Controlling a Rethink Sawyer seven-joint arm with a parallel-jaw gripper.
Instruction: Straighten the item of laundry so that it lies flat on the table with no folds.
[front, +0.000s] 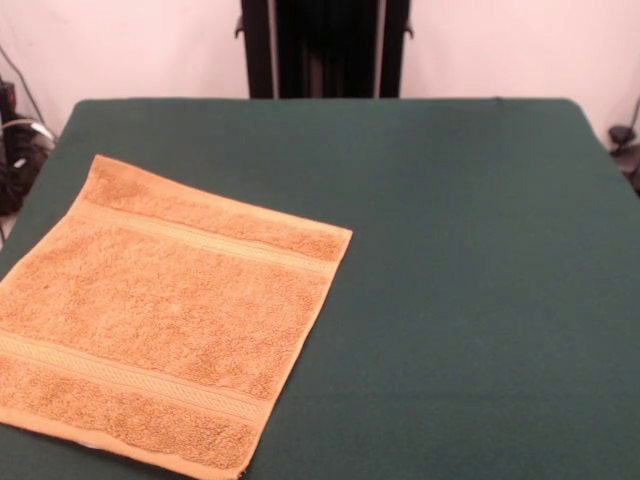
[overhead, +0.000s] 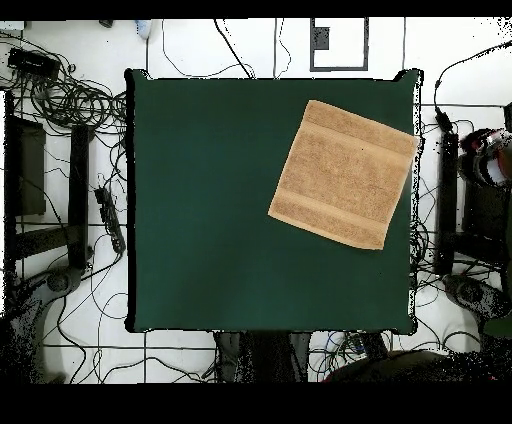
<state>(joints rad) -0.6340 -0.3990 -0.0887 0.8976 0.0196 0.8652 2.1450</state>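
Towel (front: 165, 315) lies spread out flat on the table (front: 470, 300), no folds showing, turned a little askew to the table's edges. It sits in one corner, reaching the edge on one side. Woven bands run near two opposite hems. The gripper shows only in the overhead view.

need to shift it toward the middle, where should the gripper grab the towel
Best bet is the towel's corner that points toward the table's centre, coming straight down from above. The towel lies flat and spread with no raised fold, so a pinch at a corner or hem is likelier to lift a single layer than one on the flat middle. That corner has open green cloth around it. The gripper is in view only from overhead.
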